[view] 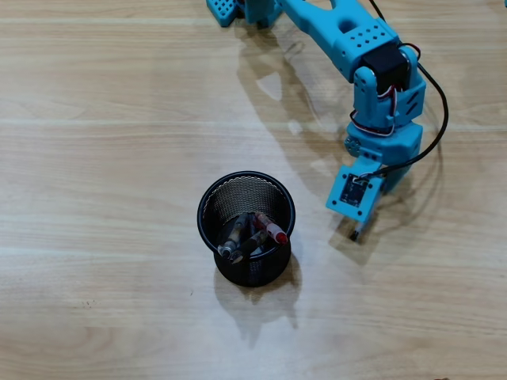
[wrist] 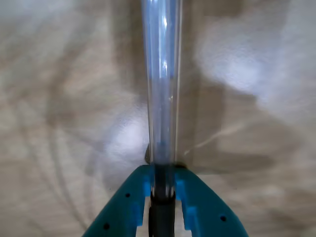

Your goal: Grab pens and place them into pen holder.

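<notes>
A pale wood-grain tabletop (view: 95,158) fills my overhead view; the black mesh pen holder (view: 246,207) stands near its middle, and I count three pens (view: 252,235) leaning inside, one of them the red pen (view: 271,229); the blue arm (view: 348,39) reaches in from the top edge, its hand (view: 358,231) lowered to the right of the holder and apart from it; in my wrist view the hand (wrist: 162,190) is clamped on a clear pen (wrist: 162,84), whose barrel runs straight up the frame over the blurred wood.
</notes>
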Robot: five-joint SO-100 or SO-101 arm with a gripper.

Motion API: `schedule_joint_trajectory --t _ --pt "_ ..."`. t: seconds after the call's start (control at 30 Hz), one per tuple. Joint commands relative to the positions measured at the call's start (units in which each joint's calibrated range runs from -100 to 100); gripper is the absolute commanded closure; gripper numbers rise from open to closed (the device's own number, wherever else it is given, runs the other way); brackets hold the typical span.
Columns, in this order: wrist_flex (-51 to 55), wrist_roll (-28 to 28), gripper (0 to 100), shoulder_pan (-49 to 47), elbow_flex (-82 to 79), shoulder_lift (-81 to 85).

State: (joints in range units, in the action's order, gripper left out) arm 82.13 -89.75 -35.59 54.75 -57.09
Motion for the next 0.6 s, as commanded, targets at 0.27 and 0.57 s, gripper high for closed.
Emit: schedule_joint_trajectory --t 0.27,0.57 --pt "17.2 9.5 98 8.6 1.5 22.6" --pt "15.6 14.6 98 14.8 -15.2 43.4"
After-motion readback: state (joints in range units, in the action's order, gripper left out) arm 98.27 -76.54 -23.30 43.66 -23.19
